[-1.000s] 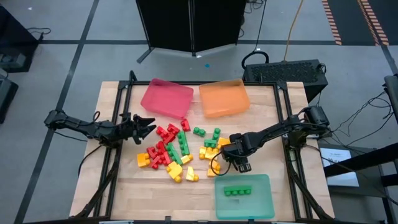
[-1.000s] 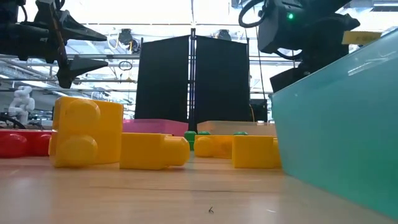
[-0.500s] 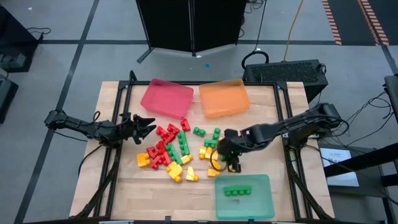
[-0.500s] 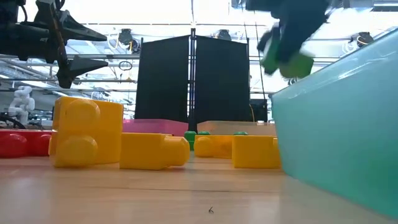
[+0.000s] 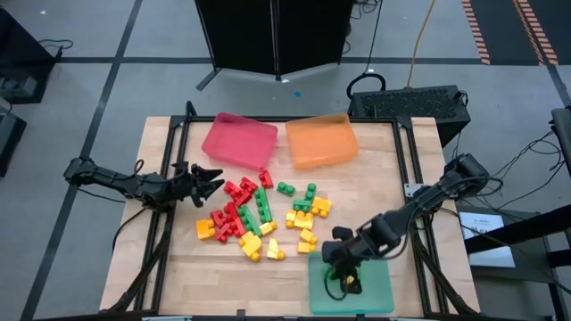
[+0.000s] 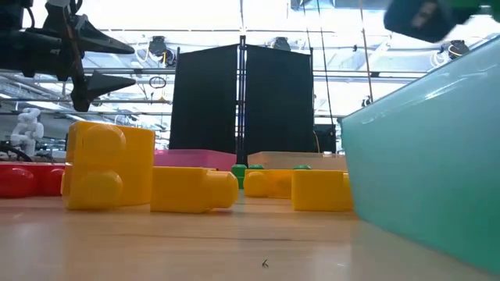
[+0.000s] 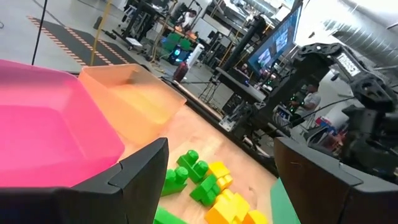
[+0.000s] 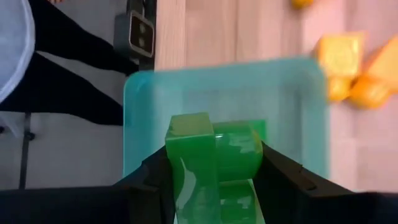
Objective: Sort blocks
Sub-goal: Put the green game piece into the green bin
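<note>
Red, yellow and green blocks (image 5: 259, 214) lie in a loose pile mid-table; the low view shows yellow blocks (image 6: 109, 168) up close. My right gripper (image 5: 342, 273) hangs over the green tray (image 5: 375, 290) at the table's near edge, shut on a green block (image 8: 211, 155). Another green block (image 8: 255, 129) lies in the tray (image 8: 224, 87) below it. My left gripper (image 5: 214, 181) (image 7: 221, 158) waits open, raised left of the pile, pointing toward it. My right gripper pinches the green block by its two opposite sides (image 8: 186, 165) between the two fingers (image 8: 280, 177). It comes from above, pointing down. The block is lifted clear, above the inside of the green tray.
The red tray (image 5: 239, 140) and the orange tray (image 5: 321, 140) sit side by side at the far edge. The green tray's wall (image 6: 430, 156) fills the right of the low view. Bare wood lies near the left and near-left edges (image 5: 178, 276).
My right gripper has swung from the right side of the pile toward the near edge, and now hangs over the green tray with the green block between its fingers. The left arm has kept still.
</note>
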